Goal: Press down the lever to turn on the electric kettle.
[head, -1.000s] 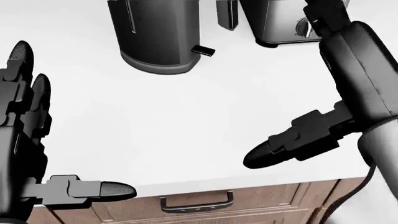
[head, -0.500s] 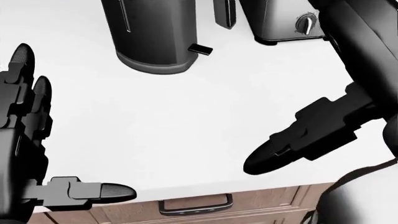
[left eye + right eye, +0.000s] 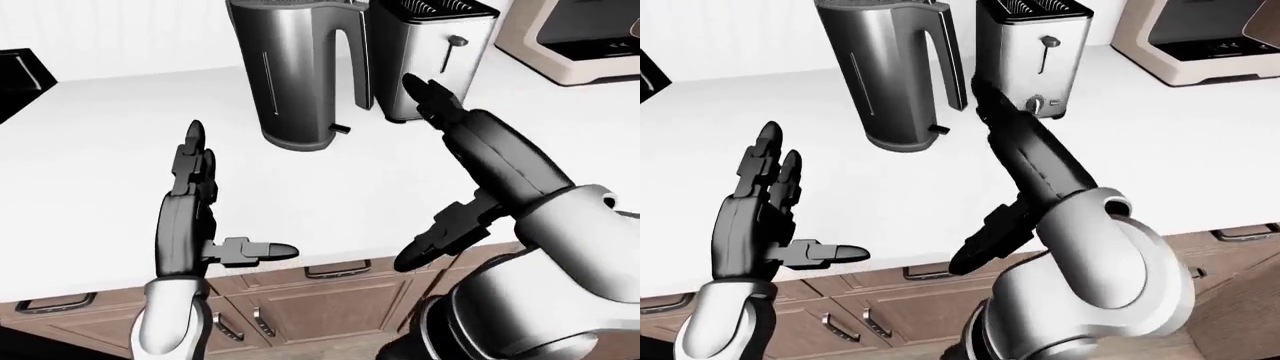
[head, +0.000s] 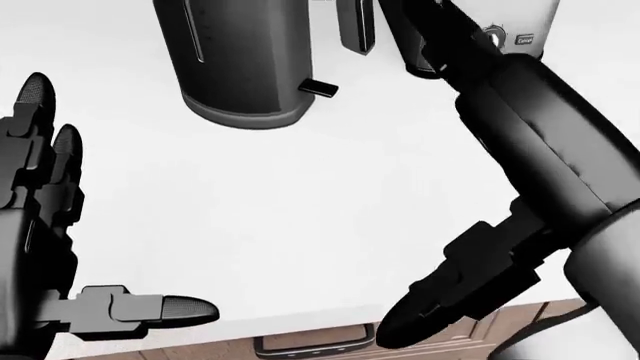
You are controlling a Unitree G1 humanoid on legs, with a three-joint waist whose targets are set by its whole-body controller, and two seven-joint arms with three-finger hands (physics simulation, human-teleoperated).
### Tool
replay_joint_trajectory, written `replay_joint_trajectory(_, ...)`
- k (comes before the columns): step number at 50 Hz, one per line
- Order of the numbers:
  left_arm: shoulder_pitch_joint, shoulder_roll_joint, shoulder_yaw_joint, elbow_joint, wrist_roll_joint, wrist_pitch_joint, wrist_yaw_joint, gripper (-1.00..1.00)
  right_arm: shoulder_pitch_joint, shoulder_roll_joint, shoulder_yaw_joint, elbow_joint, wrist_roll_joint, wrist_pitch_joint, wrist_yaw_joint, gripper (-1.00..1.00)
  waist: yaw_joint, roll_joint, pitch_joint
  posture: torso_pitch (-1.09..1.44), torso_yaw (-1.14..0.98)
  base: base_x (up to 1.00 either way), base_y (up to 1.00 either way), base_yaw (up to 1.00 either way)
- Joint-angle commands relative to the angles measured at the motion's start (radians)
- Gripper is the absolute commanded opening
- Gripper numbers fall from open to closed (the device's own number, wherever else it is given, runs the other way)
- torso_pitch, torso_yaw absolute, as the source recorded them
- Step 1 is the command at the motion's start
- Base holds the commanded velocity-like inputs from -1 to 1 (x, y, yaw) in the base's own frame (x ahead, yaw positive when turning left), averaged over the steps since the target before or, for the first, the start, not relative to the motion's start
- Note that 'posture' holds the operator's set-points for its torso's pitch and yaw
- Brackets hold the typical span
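The tall brushed-steel electric kettle (image 3: 297, 71) stands on our white counter (image 3: 110, 142), its small black lever (image 3: 341, 129) untouched. Our right hand (image 3: 432, 101) reaches toward it, fingers together, empty; our left hand (image 3: 192, 201) hovers open, thumb out.

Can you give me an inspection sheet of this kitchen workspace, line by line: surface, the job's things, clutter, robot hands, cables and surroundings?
Surface: white counter, bare between the two arms.
Job's things: electric kettle stands upright near the top of the left-eye view; its small black lever sticks out at the base, untouched.
Clutter: toaster just right of the kettle; a beige appliance at the top right corner.
Robot hands: left robot hand open, fingers up, holding nothing; right robot hand open, raised in line with the toaster, thumb hanging low, not on the lever.
Cables: nothing seen.
Surroundings: brown wooden drawers with dark handles under the counter edge.
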Motion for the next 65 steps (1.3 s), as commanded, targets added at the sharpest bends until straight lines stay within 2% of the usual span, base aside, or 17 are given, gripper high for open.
replay_joint_trajectory(1, -0.013, 0.003, 0.002, -0.034, 0.001, -0.032, 0.004, 1.00, -0.009, 0.030, 0.010, -0.015, -0.014, -0.059, 0.000, 1.00, -0.001, 0.002, -0.019, 0.00, 0.00, 0.00, 0.00, 0.00)
replay_joint_trajectory(7, -0.010, 0.002, 0.003, -0.032, -0.001, -0.037, 0.005, 1.00, 0.014, 0.158, 0.004, -0.018, -0.063, -0.176, 0.000, 1.00, -0.004, 0.010, -0.019, 0.00, 0.00, 0.00, 0.00, 0.00)
replay_joint_trajectory(15, -0.005, 0.002, 0.008, -0.034, -0.005, -0.040, 0.004, 1.00, 0.017, 0.251, 0.005, -0.010, -0.110, -0.258, 0.000, 1.00, -0.008, 0.018, -0.018, 0.00, 0.00, 0.00, 0.00, 0.00)
replay_joint_trajectory(20, -0.010, 0.002, 0.007, -0.033, -0.006, -0.035, 0.006, 1.00, 0.016, 0.297, -0.020, 0.005, -0.132, -0.338, 0.000, 1.00, -0.009, 0.022, -0.017, 0.00, 0.00, 0.00, 0.00, 0.00)
replay_joint_trajectory(23, -0.014, 0.003, 0.009, -0.033, -0.008, -0.032, 0.006, 1.00, 0.019, 0.296, -0.036, 0.022, -0.146, -0.389, 0.000, 1.00, -0.009, 0.023, -0.017, 0.00, 0.00, 0.00, 0.00, 0.00)
replay_joint_trajectory(27, -0.016, 0.003, 0.008, -0.035, -0.008, -0.027, 0.007, 1.00, -0.067, 0.332, -0.094, 0.044, -0.197, -0.473, 0.000, 1.00, -0.010, 0.025, -0.017, 0.00, 0.00, 0.00, 0.00, 0.00)
replay_joint_trajectory(29, -0.019, 0.004, 0.008, -0.038, -0.007, -0.022, 0.008, 1.00, -0.071, 0.349, -0.109, 0.039, -0.210, -0.522, 0.000, 1.00, -0.011, 0.027, -0.016, 0.00, 0.00, 0.00, 0.00, 0.00)
replay_joint_trajectory(35, -0.025, 0.005, 0.008, -0.037, -0.008, -0.017, 0.009, 1.00, -0.083, 0.322, -0.120, 0.059, -0.211, -0.624, 0.000, 1.00, -0.012, 0.026, -0.015, 0.00, 0.00, 0.00, 0.00, 0.00)
replay_joint_trajectory(41, -0.029, 0.007, 0.014, -0.042, -0.012, -0.010, 0.008, 1.00, 0.012, 0.323, -0.055, 0.061, -0.212, -0.687, 0.000, 1.00, -0.014, 0.026, -0.016, 0.00, 0.00, 0.00, 0.00, 0.00)
replay_joint_trajectory(45, -0.027, 0.007, 0.012, -0.040, -0.012, -0.012, 0.010, 1.00, 0.013, 0.318, -0.041, 0.081, -0.212, -0.704, 0.000, 1.00, -0.013, 0.025, -0.018, 0.00, 0.00, 0.00, 0.00, 0.00)
replay_joint_trajectory(52, -0.025, 0.007, 0.015, -0.038, -0.016, -0.016, 0.010, 1.00, -0.067, 0.283, -0.082, 0.160, -0.212, -0.721, 0.000, 1.00, -0.015, 0.024, -0.019, 0.00, 0.00, 0.00, 0.00, 0.00)
replay_joint_trajectory(57, -0.027, 0.008, 0.017, -0.039, -0.016, -0.013, 0.009, 1.00, -0.079, 0.262, -0.078, 0.209, -0.212, -0.727, 0.000, 1.00, -0.015, 0.022, -0.019, 0.00, 0.00, 0.00, 0.00, 0.00)
replay_joint_trajectory(65, -0.032, 0.010, 0.025, -0.037, -0.021, -0.011, 0.009, 1.00, -0.140, 0.206, -0.122, 0.294, -0.212, -0.736, -0.001, 1.00, -0.014, 0.018, -0.018, 0.00, 0.00, 0.00, 0.00, 0.00)
